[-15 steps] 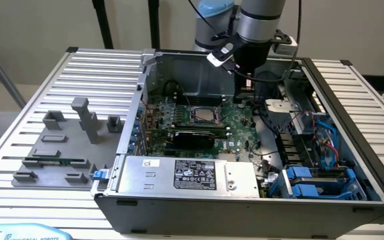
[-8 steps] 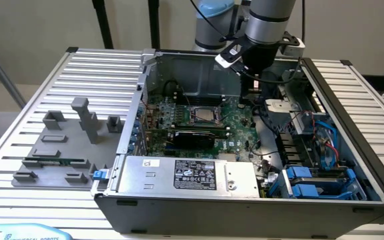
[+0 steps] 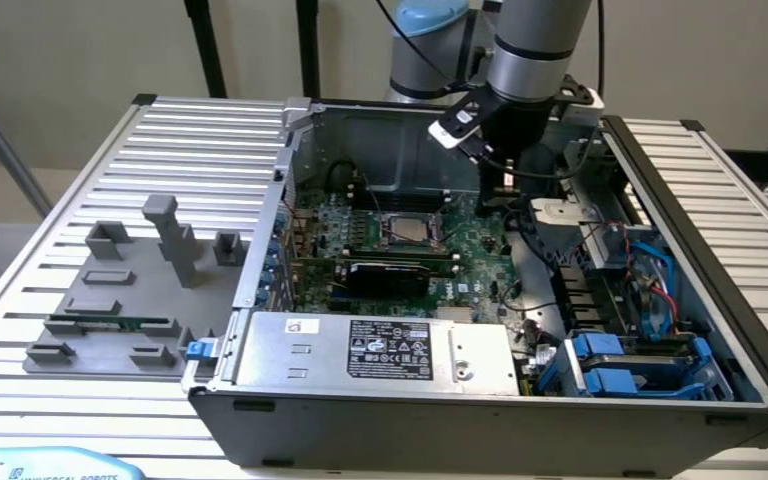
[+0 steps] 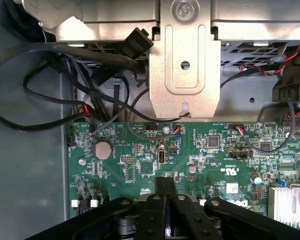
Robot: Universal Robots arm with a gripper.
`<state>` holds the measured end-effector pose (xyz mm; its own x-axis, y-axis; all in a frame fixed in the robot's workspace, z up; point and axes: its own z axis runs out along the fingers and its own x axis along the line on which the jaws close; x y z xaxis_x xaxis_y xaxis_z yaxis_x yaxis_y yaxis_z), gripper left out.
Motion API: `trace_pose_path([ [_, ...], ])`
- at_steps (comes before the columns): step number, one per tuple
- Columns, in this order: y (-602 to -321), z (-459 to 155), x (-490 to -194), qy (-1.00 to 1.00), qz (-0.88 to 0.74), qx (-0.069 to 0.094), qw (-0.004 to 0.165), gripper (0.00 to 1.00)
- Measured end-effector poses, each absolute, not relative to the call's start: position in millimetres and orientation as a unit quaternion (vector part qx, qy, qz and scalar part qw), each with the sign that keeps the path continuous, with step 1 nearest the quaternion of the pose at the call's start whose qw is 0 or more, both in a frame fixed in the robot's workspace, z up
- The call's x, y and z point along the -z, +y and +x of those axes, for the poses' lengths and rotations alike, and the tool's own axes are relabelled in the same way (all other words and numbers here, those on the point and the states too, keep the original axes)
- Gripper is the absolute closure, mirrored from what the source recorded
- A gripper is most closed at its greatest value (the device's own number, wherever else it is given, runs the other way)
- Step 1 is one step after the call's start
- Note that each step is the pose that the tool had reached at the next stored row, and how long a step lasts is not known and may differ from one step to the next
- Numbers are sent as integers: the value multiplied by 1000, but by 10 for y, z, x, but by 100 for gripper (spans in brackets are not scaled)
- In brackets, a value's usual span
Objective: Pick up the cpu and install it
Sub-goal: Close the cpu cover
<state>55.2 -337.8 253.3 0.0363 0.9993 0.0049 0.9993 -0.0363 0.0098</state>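
Note:
The cpu (image 3: 408,232), a small silvery-grey square, lies flat inside the dark metal-framed socket (image 3: 381,243) on the green board (image 3: 471,262) in the open computer case. My gripper (image 3: 500,195) hangs over the board toward the exterior view's right of the socket, apart from the cpu. In the wrist view my gripper (image 4: 165,182) is shut, its black fingers pressed together with nothing between them, above the green board (image 4: 210,160).
A grey tray (image 3: 77,340) with plastic blocks and a green memory stick (image 3: 109,324) sits on the exterior view's left. Case walls, a metal bracket (image 4: 185,65), black cables (image 4: 35,107), the power supply (image 3: 377,352) and blue drive bays (image 3: 624,365) crowd the board.

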Motion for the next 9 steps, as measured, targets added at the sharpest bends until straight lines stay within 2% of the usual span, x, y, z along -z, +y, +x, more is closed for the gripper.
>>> trace_pose_path([
  [5,-3378,520,-2501,695,719,-7,-2,89],
  [9,-3376,476,-2498,696,718,1,-11,89],
])
